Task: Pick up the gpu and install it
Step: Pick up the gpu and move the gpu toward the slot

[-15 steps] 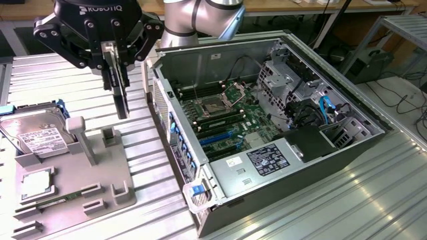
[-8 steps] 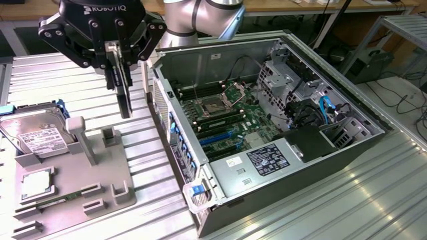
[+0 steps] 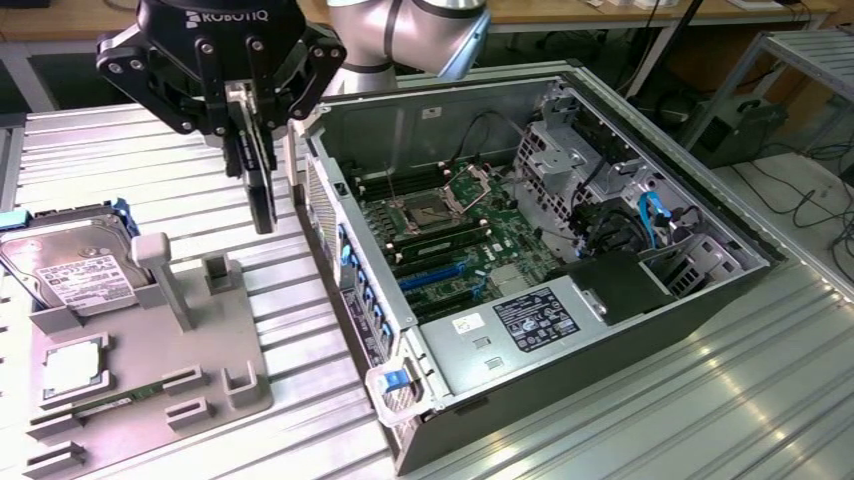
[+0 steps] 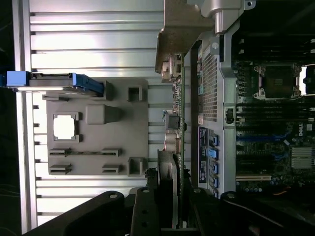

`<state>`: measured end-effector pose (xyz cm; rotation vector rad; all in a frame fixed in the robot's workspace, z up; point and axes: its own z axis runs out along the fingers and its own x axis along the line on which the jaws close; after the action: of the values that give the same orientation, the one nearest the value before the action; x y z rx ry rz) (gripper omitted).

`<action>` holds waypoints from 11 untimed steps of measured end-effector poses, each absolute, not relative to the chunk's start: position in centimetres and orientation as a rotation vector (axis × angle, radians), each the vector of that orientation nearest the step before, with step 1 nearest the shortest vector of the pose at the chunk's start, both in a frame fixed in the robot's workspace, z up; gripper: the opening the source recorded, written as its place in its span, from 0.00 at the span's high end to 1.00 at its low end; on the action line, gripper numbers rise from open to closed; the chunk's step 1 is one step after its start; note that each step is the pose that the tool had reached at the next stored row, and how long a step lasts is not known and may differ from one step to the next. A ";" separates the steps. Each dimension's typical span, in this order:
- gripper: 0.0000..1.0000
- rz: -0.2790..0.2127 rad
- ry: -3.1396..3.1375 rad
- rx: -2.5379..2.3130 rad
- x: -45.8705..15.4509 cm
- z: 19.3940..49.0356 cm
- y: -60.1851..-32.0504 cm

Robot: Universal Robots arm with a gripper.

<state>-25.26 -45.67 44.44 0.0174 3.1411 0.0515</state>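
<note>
My gripper (image 3: 243,105) is shut on the gpu (image 3: 260,180), a thin black card that hangs edge-down from the fingers. It is held in the air between the grey parts holder (image 3: 147,340) and the back wall of the open computer case (image 3: 534,250). In the wrist view the gpu (image 4: 176,103) appears edge-on with its metal bracket (image 4: 179,29) at the far end, running alongside the case's rear panel (image 4: 209,83). The motherboard (image 3: 447,225) lies exposed inside the case, with its blue slots (image 3: 434,275) near the rear wall.
On the grey holder sit a silver hard drive (image 3: 74,265) with a white label, a processor chip (image 3: 74,365) and a small green memory stick (image 3: 114,402). Everything rests on a ribbed metal table (image 3: 694,400). Cables and a drive cage (image 3: 601,190) crowd the case's far side.
</note>
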 end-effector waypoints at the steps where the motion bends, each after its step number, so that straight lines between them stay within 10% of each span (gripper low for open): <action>1: 0.72 0.051 3.141 0.017 -25.2 44.4 -45.7; 11: 0.72 0.051 3.141 0.017 -24.3 44.4 -45.7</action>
<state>-24.26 -45.67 44.45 0.0173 3.1411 0.0514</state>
